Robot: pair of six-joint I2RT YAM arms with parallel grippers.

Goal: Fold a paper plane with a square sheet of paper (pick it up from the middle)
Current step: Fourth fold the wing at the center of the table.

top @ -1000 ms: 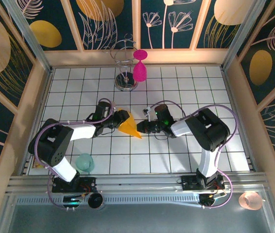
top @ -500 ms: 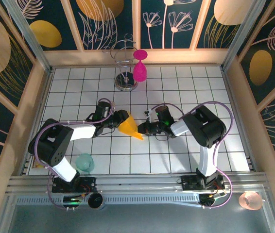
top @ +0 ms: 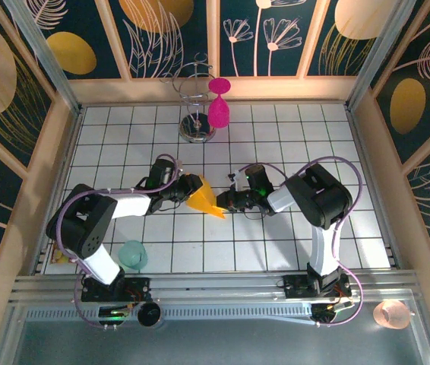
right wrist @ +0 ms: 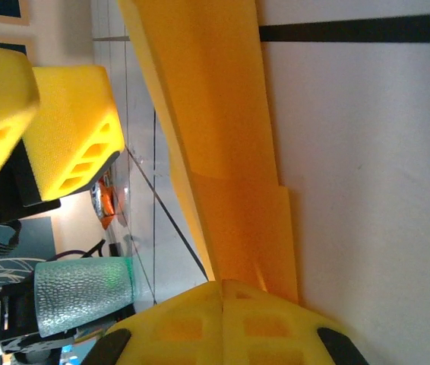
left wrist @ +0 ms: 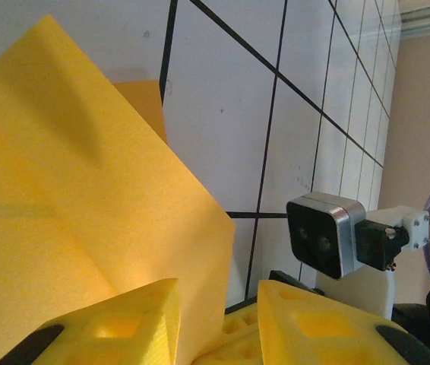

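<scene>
Since a second ago the right arm's elbow has swung a little inward, while both claws and the paper between them have kept almost the same spot on the gridded table point(top: 291, 152). The sheet of paper point(top: 202, 199), orange-yellow and already folded into a pointed wedge, lies between the two claws, its wide end at the left claw point(top: 189, 188) and its narrow tip at the right claw point(top: 226, 204). From the left wrist, the paper rises ahead of that claw as a broad creased slope, one edge running down between the yellow foam fingers point(left wrist: 116, 327). They stand a little apart on either side of it, and whether they pinch it I cannot tell. From the right wrist, that claw's pads point(right wrist: 169, 327) are pressed together, and the narrow folded strip runs straight out from their tips, so they appear to pinch its end. A teal cup point(top: 133, 253) stands well behind the left claw, near that arm's base. A magenta goblet point(top: 219, 106) sits at a wire stand point(top: 197, 133) far ahead of both claws
</scene>
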